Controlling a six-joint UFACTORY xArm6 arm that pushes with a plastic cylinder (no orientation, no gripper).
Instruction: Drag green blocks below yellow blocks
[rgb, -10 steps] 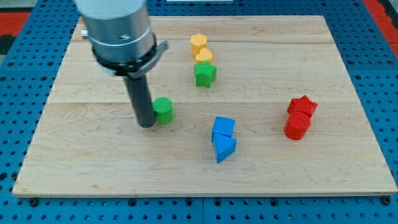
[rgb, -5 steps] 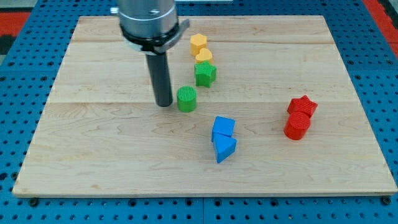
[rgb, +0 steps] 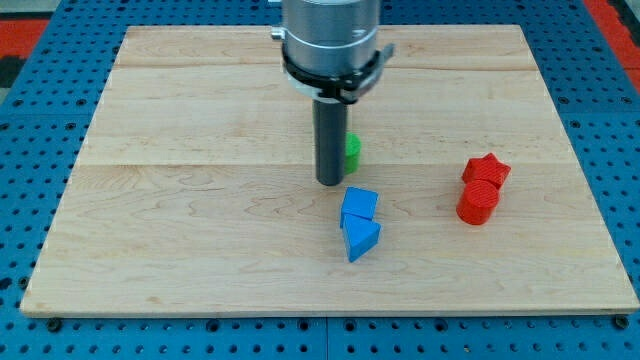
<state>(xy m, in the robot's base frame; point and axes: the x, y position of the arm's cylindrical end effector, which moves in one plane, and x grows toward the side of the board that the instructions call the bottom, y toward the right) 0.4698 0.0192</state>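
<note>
The wooden surface (rgb: 180, 230) lies on a blue pegboard (rgb: 30, 120); its whole left half and bottom strip are bare, giving wide room. The arm's grey body (rgb: 330, 40) hangs over the top middle, hiding whatever lies beneath it. There is no hand, only a dark rod; my tip (rgb: 329, 183) rests near the centre, touching nothing visible but just left of a green block (rgb: 352, 150), mostly hidden behind the rod, shape unclear. Two blue blocks (rgb: 359, 222) touch just below my tip. A red star (rgb: 486, 169) and red cylinder (rgb: 477, 204) touch near the right edge.
</note>
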